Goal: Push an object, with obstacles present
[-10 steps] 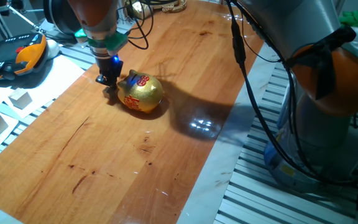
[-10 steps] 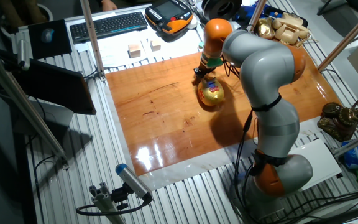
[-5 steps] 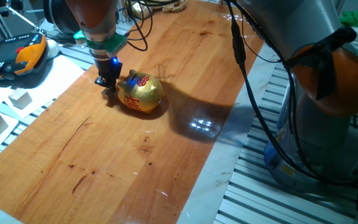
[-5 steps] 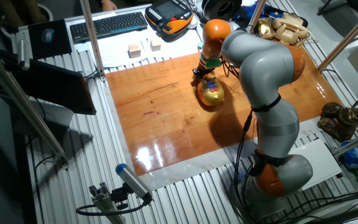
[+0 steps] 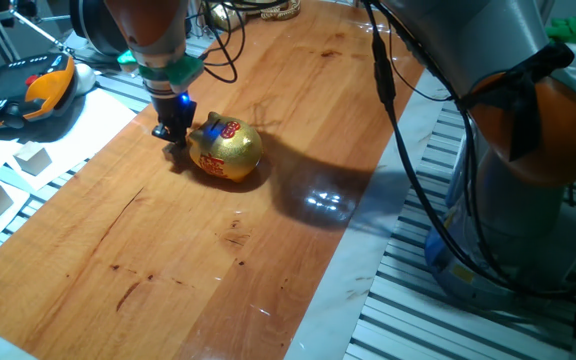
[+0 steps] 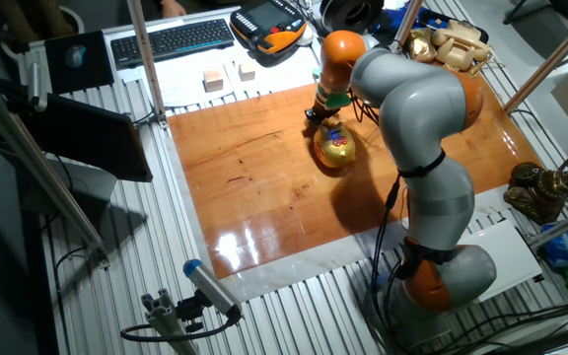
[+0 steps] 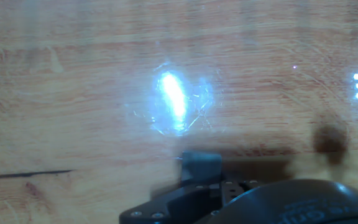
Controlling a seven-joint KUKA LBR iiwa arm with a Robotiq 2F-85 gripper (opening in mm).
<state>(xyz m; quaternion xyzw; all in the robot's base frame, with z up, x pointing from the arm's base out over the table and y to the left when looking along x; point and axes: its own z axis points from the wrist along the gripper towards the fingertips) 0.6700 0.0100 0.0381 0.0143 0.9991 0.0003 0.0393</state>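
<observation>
The gripper [image 5: 175, 139] stands upright over the wooden tabletop [image 5: 298, 110], its dark fingers [image 5: 179, 143] down at the surface. How far the fingers are parted cannot be told in any view, and nothing can be seen held between them.

The tiny wooden cube cannot be made out in any view, so its place and the way it points cannot be told.

Just beside the fingers, on the side toward the robot base, lies the gold piggy bank [image 5: 227, 151]: rounded, glossy metallic gold, with red markings on its back and side. In one fixed view its long axis runs across the tabletop away from the fingers. Whether it touches them cannot be told.

The tabletop is reddish-brown varnished wood with dark streaks and bright glare spots; the hand view shows only blurred grain [image 7: 73, 93] and one dark finger [image 7: 201, 167].

Pale wooden blocks [image 5: 32, 157] sit well apart, off the tabletop.
</observation>
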